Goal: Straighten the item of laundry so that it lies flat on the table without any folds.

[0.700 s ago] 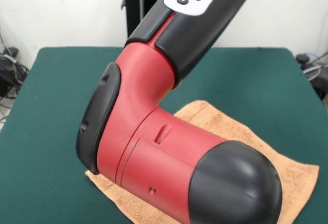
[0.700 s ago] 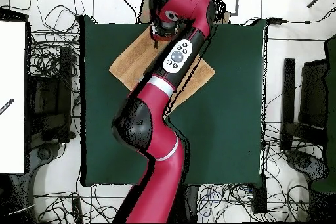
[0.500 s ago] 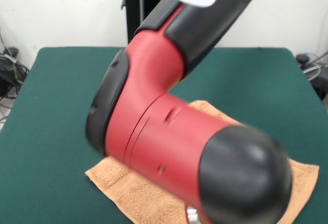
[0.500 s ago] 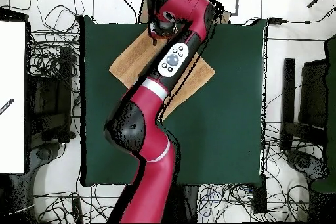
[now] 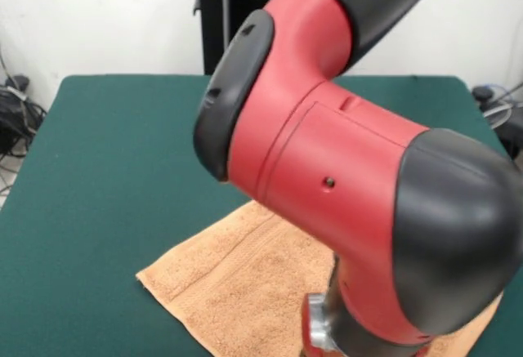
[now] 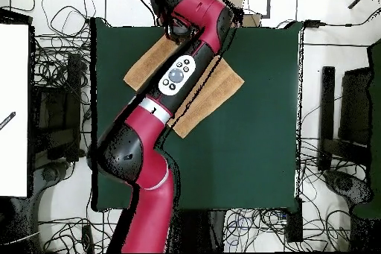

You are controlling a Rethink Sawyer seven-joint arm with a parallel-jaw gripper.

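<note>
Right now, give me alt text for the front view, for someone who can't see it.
A large red and black robot arm fills the right and centre of the picture, hanging over a peach-orange terry-cloth towel that lies spread on a dark green cloth-covered table. The arm hides the towel's right part, and the pincer's tips are out of sight.

The front camera looks low and close across the table [image 5: 98, 169]; the overhead looks straight down on it.

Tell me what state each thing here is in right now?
Peach-orange towel: spread on the table, set diagonally, partly hidden under the arm; no fold shows on the visible part.
Green table: bears the towel near one edge.
Robot arm: stretched across the towel.
End effector: hidden, open or shut unclear.
</note>
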